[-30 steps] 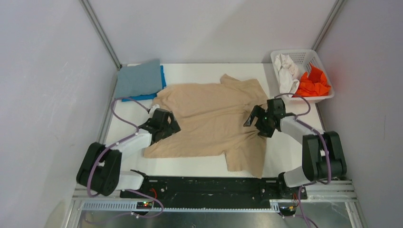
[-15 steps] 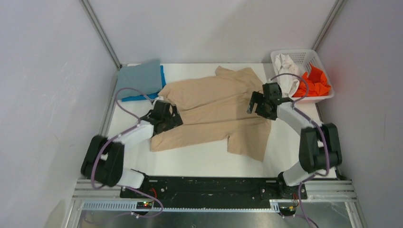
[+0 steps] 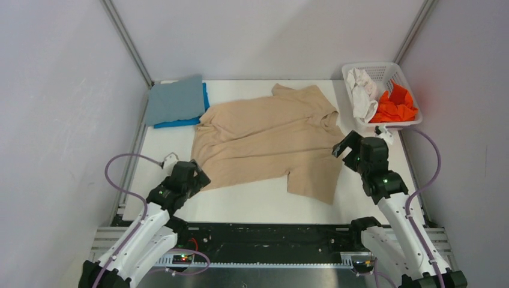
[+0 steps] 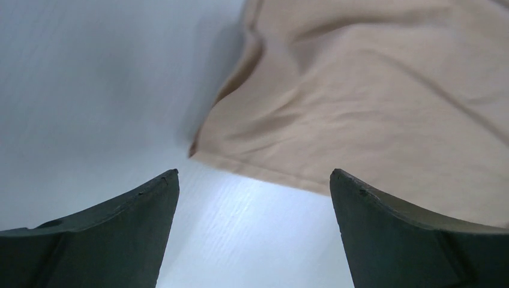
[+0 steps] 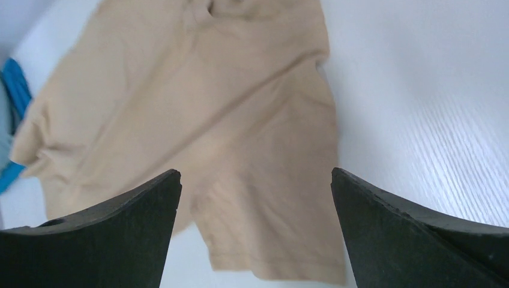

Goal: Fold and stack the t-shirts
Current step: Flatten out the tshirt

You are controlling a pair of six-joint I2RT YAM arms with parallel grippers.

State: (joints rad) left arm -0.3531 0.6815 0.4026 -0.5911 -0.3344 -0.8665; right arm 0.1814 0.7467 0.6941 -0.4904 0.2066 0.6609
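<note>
Clock read from the table's centre in the overhead view, 12 at the far edge.

1. Centre, 9 through 4: tan shirt (image 3: pixel 264 141) spread flat. It is low and soft, with open air above it.
2. 10–11: grey-blue shirt (image 3: pixel 175 99) folded on bright blue shirt (image 3: pixel 177 123), a raised stack just beside the tan hem.
3. 1–2: white basket (image 3: pixel 384 72) at the corner, walls upright. White shirt (image 3: pixel 362 90) and orange shirt (image 3: pixel 396 105) are heaped inside.
4. 12: narrow bare strip of table (image 3: pixel 240 89).
5. 5–8: wide bare strip. Left gripper (image 4: pixel 254 186), jaws apart, sits at the shirt's hem corner.
6. 3–4: bare strip, partly taken by right gripper (image 5: pixel 255 180), jaws apart, over the shirt's right edge.
7. Left, right, far: enclosure walls (image 3: pixel 60 120).
</note>
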